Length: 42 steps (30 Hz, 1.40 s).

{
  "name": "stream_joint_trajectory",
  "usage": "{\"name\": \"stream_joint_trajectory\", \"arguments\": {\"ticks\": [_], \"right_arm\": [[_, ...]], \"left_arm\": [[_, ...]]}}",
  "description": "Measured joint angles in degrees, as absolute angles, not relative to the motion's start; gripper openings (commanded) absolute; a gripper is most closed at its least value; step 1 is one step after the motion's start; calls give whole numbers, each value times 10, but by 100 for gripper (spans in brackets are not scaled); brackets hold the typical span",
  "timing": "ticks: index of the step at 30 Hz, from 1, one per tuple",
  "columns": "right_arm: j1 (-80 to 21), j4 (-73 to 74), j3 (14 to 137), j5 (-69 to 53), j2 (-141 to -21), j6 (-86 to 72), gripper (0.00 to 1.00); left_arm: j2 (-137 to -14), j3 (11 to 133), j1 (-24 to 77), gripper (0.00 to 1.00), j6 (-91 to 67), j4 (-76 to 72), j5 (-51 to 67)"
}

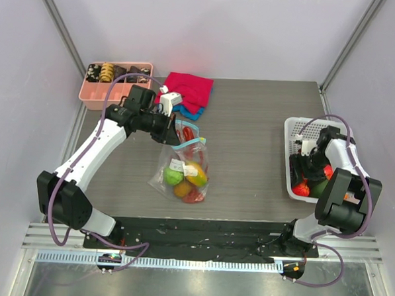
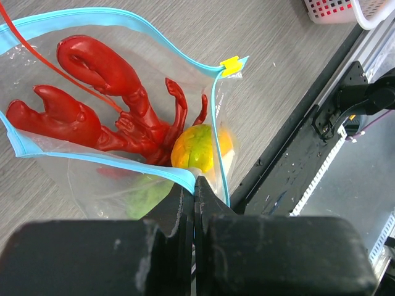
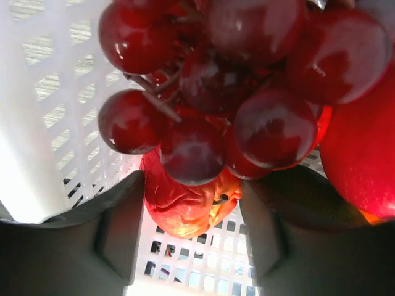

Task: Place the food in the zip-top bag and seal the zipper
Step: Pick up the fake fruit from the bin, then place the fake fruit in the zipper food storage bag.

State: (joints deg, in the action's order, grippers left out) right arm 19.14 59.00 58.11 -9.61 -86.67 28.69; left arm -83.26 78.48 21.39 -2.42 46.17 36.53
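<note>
The clear zip-top bag (image 1: 183,164) lies mid-table, mouth toward the far side, with yellow, green and orange fruits in it. In the left wrist view a red lobster (image 2: 111,92), a yellow-green fruit (image 2: 196,148) and a green fruit (image 2: 145,198) sit inside. My left gripper (image 2: 195,180) is shut on the near lip of the teal-blue zipper (image 2: 105,160), and shows at the bag's mouth in the top view (image 1: 173,137). My right gripper (image 3: 191,188) is open inside the white basket (image 1: 292,128), its jaws either side of a red-orange fruit (image 3: 179,209) under dark red grapes (image 3: 247,61).
A pink tray (image 1: 94,97) of black and tan pieces stands at the far left. Folded red and blue cloths (image 1: 191,88) lie behind the bag. The zipper's yellow slider (image 2: 229,63) sits at the bag's corner. Another red fruit (image 3: 364,160) lies in the basket.
</note>
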Motion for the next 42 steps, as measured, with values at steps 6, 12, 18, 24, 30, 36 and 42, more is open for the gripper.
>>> {"name": "stream_joint_trajectory", "arguments": {"ticks": [6, 12, 18, 24, 30, 36, 42], "right_arm": [[191, 602, 586, -93, -860, 303, 18], [191, 649, 638, -97, -820, 314, 1], [191, 687, 701, -118, -795, 315, 1], [191, 710, 802, -183, -801, 283, 1], [188, 692, 917, -289, -830, 220, 1], [95, 572, 935, -371, -834, 77, 1], [-51, 419, 920, -402, -835, -47, 1]], "left_arm": [[-837, 796, 214, 0, -23, 464, 372], [-840, 809, 219, 0, -13, 464, 384], [-853, 825, 237, 0, 12, 462, 402], [-853, 832, 256, 0, 52, 466, 424], [-862, 852, 275, 0, 95, 482, 442], [-875, 869, 301, 0, 122, 489, 451], [-880, 886, 314, 0, 128, 495, 455]]}}
